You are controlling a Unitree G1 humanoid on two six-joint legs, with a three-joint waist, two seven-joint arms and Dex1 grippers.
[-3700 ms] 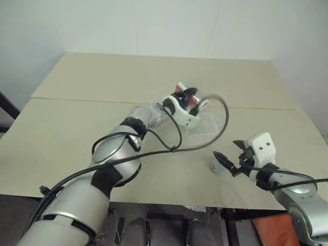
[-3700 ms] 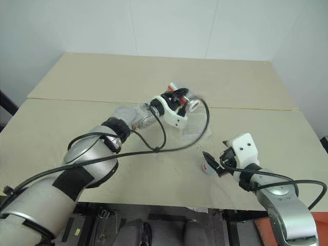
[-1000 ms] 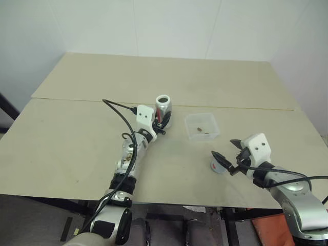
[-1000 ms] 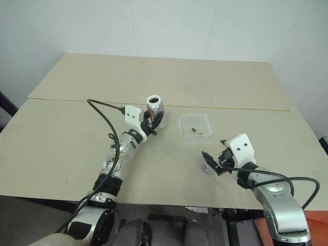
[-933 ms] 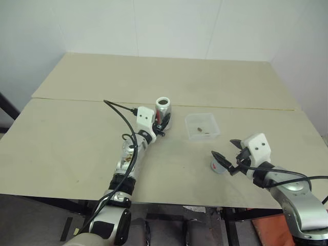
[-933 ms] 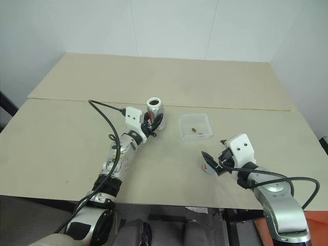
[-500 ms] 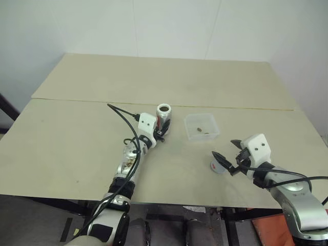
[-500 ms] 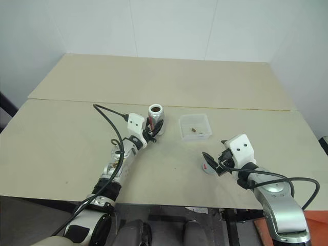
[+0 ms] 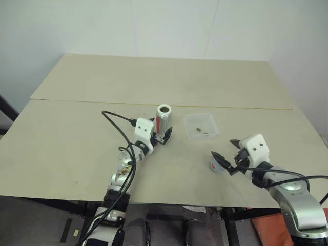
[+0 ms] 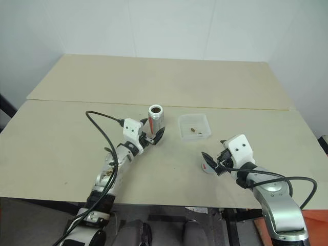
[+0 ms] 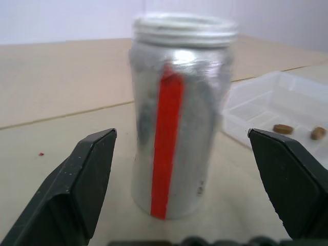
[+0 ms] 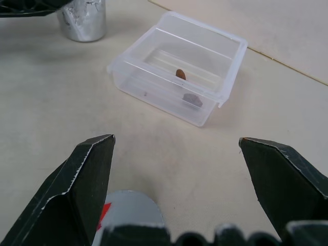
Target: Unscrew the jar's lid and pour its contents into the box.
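Just let go: left hand (image 11: 179,169) now spread wide, where a second ago it was clamped on the jar (image 9: 163,119), and drawn back a little toward the near side. Jar left standing upright on the bench (image 9: 77,128), mouth open, between the spread fingers (image 11: 82,179) but touched by neither. A few seconds back, seen tipped over the box (image 9: 201,126); now a few brown contents (image 12: 180,74) lying inside that clear tray, just right of the jar. Pour judged done, jar set back down; whether anything remains inside, not possible to tell.

Right hand (image 9: 226,165) also spread wide, gripping nothing, hovering over the near right part of the bench exactly as a second ago. Lid (image 12: 128,205), a grey disc with a red mark, lying flat on the bench under and between its fingers, well apart from jar and box.

Room: broad bare bench left of the jar and across the far half, past the seam. Near edge close below the lid and the right hand; right edge not far beyond that arm. Cable looping off the left wrist, near the jar, worth minding on any withdrawal.
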